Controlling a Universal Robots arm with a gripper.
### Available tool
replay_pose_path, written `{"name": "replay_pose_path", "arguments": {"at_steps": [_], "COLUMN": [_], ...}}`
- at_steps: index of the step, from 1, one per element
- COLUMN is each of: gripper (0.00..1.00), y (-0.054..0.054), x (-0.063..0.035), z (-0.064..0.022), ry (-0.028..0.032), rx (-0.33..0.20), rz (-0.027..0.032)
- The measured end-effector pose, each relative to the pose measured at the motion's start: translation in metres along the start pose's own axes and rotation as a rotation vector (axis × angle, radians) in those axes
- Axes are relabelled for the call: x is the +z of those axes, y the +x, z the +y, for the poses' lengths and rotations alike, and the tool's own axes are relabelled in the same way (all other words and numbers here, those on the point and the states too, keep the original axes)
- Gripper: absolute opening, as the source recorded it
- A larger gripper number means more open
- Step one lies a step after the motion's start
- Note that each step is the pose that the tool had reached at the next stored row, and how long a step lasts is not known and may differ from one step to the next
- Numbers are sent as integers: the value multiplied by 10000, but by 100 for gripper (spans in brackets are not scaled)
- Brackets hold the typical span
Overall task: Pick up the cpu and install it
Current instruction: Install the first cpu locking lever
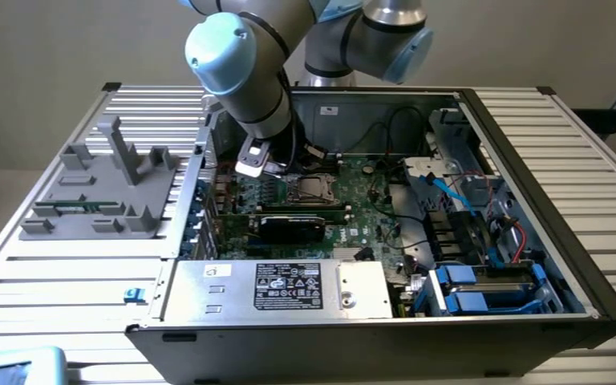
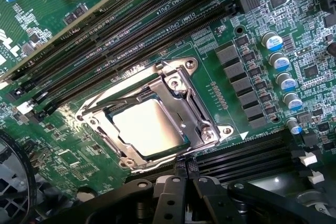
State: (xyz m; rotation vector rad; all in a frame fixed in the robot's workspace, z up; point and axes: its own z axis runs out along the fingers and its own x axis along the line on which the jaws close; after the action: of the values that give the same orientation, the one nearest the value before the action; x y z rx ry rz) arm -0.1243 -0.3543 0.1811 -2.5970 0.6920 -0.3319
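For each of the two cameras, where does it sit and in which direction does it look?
Exterior view: off the arm, raised above the open computer case, looking down into it; the arm shows, reaching in.
Wrist view: on the wrist, looking down past the shut gripper at the cpu in its socket.
Shared: the socket and the green motherboard.
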Motion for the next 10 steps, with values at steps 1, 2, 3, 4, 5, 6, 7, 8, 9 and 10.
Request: {"name": "replay_pose_path", "arguments": {"at_steps": [1, 2, 3, 4, 5, 6, 7, 8, 9, 10], "gripper": [12, 12, 12, 12, 12, 12, 12, 12, 12, 12], "y": [0, 0, 0, 0, 0, 0, 0, 0, -1, -2], "x": [-1, -1, -1, -1, -1, -2, -2, -2, -1, 0], "z": [-1, -1, -2, -2, -2, -2, -3, -5, -7, -8], "ry": [0, 3, 4, 4, 2, 0, -2, -3, -4, -4], "rx": [2, 5, 8, 11, 14, 16, 20, 23, 26, 28], "rz": [1, 2, 4, 7, 11, 15, 18, 20, 23, 26]}}
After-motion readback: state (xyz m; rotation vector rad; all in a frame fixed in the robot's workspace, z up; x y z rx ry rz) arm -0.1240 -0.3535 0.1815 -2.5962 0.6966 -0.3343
